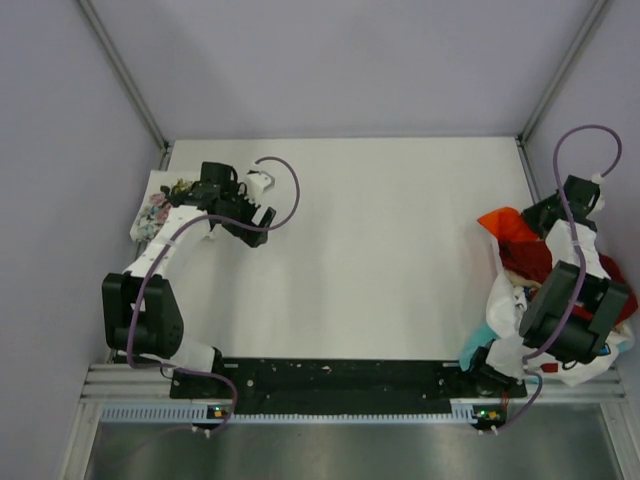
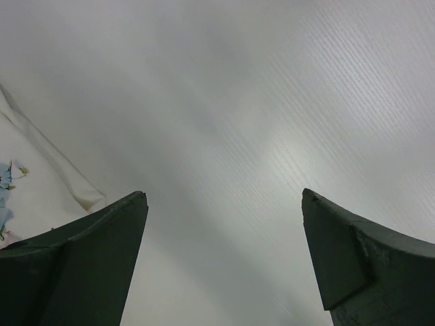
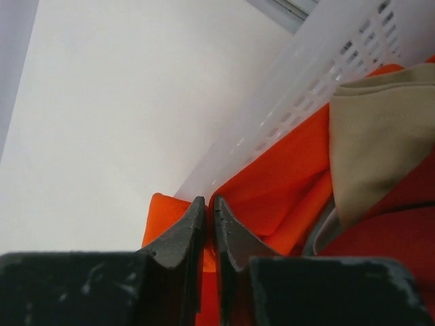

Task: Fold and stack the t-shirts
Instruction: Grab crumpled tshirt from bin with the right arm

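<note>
Landmark: white table (image 1: 380,250).

- Near edge of table: black mounting rail (image 1: 330,378) carrying 2 arm bases.
- Near right corner of table: white lattice basket (image 3: 319,81) heaped with t-shirts; teal cloth (image 1: 478,345) hanging over the side nearest the rail.
- Right edge of table, above the heap: right gripper (image 3: 209,227) pinched tight on a fold of the orange-red t-shirt (image 1: 505,225). Plain, bright, creased cloth, draped over the basket rim toward the table centre. Beige cloth (image 3: 374,136) lying against it; dark red t-shirt (image 1: 525,260) beneath.
- Left edge of table: white flower-print t-shirt (image 1: 155,205), flat, folded. Left gripper (image 2: 224,265) just beside it over bare table, jaws spread wide, holding nothing.
- Beyond far edge of table: pale lilac enclosure walls (image 1: 350,60) with grey metal corner posts.
</note>
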Robot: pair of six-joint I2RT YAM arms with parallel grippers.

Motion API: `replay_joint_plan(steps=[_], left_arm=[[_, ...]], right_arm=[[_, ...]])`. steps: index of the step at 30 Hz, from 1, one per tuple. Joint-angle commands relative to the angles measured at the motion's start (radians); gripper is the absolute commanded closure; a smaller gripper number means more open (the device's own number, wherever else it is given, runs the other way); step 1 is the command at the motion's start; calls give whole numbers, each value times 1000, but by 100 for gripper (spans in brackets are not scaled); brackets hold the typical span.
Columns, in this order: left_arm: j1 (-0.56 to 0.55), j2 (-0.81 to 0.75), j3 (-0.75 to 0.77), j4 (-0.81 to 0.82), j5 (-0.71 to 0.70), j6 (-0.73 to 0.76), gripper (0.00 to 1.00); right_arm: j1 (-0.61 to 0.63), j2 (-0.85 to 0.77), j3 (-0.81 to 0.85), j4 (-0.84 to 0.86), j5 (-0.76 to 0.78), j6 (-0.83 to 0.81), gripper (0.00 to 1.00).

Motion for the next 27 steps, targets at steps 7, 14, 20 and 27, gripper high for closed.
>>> replay_joint_plan(steps=[7,14,20,27], left_arm=[[2,2,33,-12,25,18,1],[1,-11,39,-21,22,18,1],[1,-18,39,-21,18,19,1],[1,-24,39,-17,-1,15,1]], right_arm=[[-8,-174,21,30,58,-15,100],[-8,-338,243,36,174,-139,100],[-8,-384,519,147,240,-284,100],[-8,-341,765,286,73,-358,100]])
